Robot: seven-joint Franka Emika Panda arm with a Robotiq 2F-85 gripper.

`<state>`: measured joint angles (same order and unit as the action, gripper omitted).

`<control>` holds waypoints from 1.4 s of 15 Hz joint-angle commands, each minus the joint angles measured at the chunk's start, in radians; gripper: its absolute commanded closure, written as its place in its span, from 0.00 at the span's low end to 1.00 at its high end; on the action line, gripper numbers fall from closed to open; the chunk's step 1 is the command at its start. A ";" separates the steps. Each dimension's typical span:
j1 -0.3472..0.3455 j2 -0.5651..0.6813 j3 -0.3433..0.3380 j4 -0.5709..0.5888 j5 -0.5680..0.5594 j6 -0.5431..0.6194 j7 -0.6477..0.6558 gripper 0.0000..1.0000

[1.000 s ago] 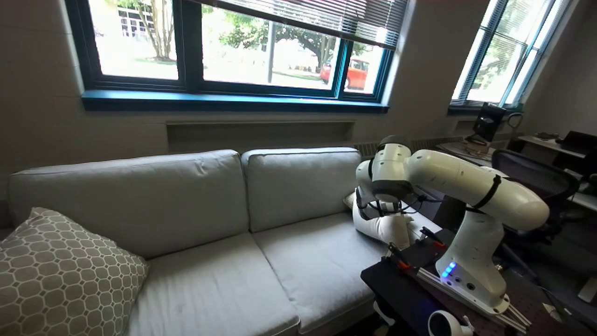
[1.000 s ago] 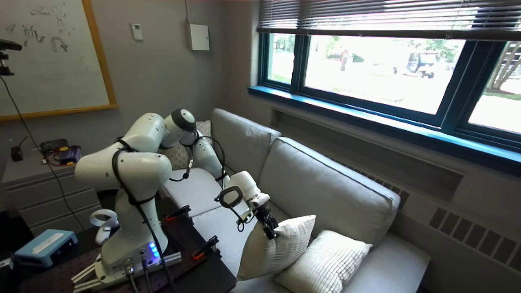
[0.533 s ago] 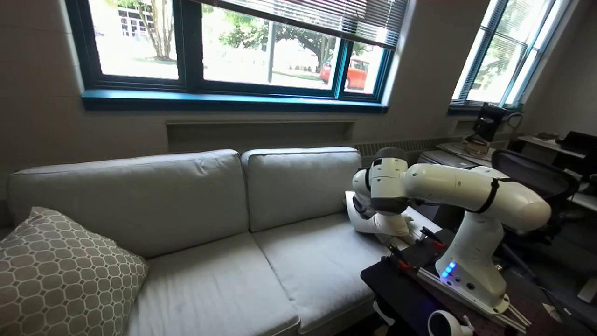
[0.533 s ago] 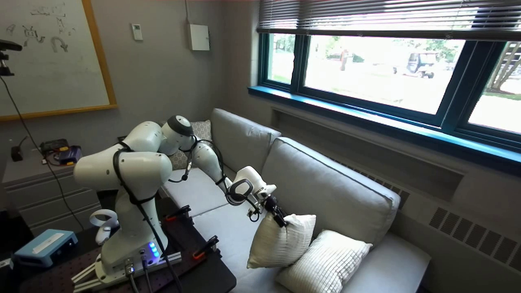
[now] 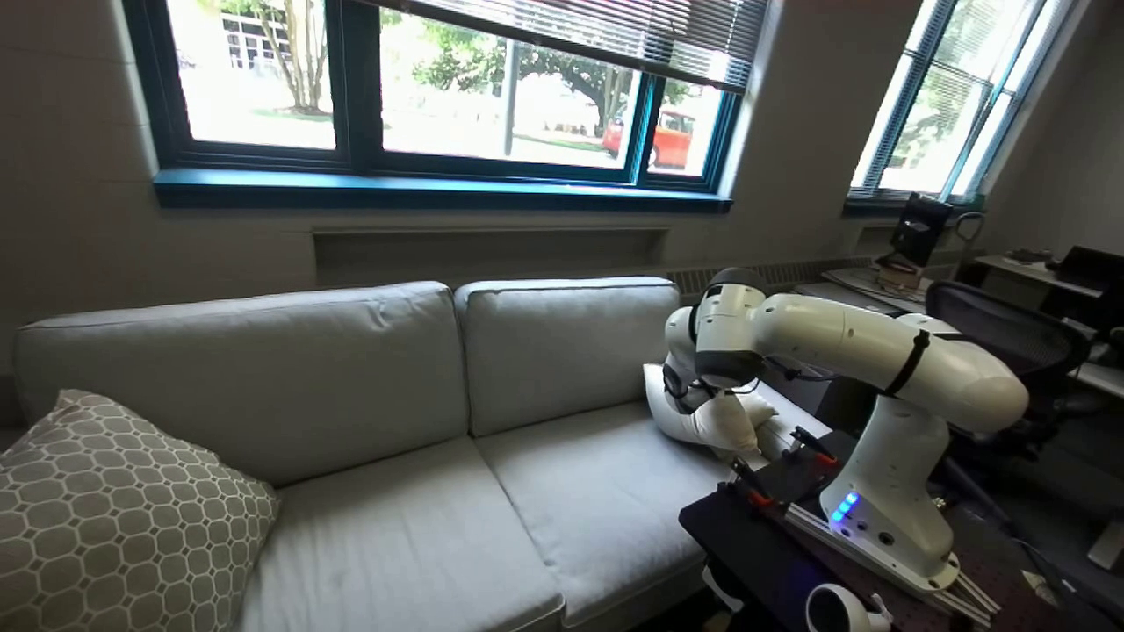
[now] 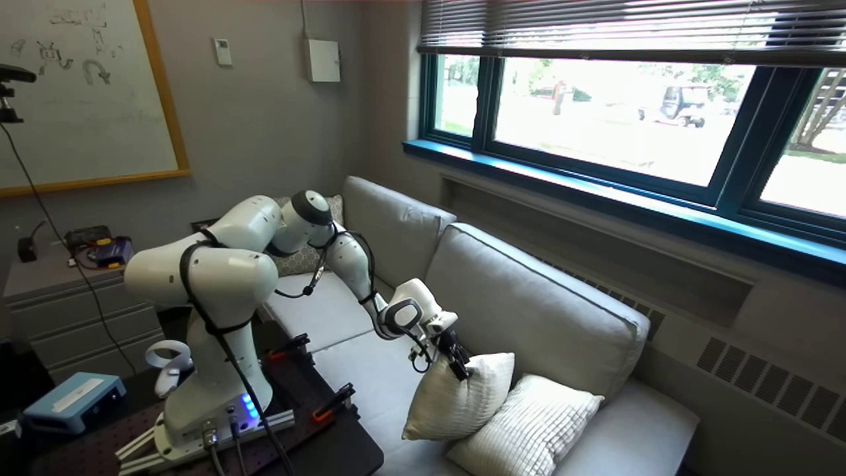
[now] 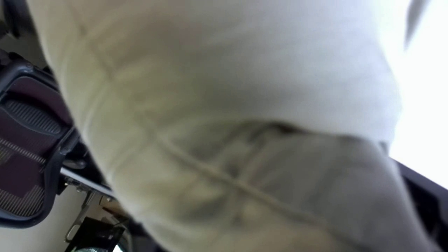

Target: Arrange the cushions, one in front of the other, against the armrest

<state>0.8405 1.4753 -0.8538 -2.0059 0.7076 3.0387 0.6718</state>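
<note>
Sofa (image 5: 421,496), pale grey, lightly creased, below blue-framed window (image 5: 452,92), whiteboard (image 6: 79,99) on adjoining wall (image 6: 264,119). Holding tilted cream cushion (image 6: 456,406) in clamped gripper (image 6: 462,371), next to second cream cushion (image 6: 535,423) beside armrest (image 6: 638,426).

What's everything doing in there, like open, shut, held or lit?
First cream-white square fabric cushion, gripped near its top, tilted.
Second cream-white square fabric cushion, not gripped.
Black jointed end effector, shut on the first cushion.
Grey lattice-patterned square fabric cushion, propped up.
Grey slatted window blind, partly lowered.
Small round blue robot lights, lit.
Grey rectangular drawers, shut.
White rectangular board, drawn on.
</note>
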 commanded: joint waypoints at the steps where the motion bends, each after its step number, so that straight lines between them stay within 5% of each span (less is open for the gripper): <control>1: -0.173 -0.015 0.084 0.067 -0.037 0.125 0.014 0.94; 7: -0.532 -0.067 0.174 0.158 -0.021 0.426 -0.067 0.93; 11: -0.809 -0.077 0.215 0.343 -0.245 0.424 0.019 0.94; 12: -0.878 -0.077 0.239 0.401 -0.281 0.419 0.014 0.68; 14: -0.982 -0.089 0.311 0.481 -0.250 0.416 -0.098 0.63; 17: -1.077 -0.103 0.374 0.554 -0.224 0.416 -0.190 0.40; 21: -1.073 -0.112 0.359 0.614 -0.160 0.417 -0.248 0.10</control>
<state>-0.2327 1.3773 -0.5075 -1.4427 0.4949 3.4554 0.4891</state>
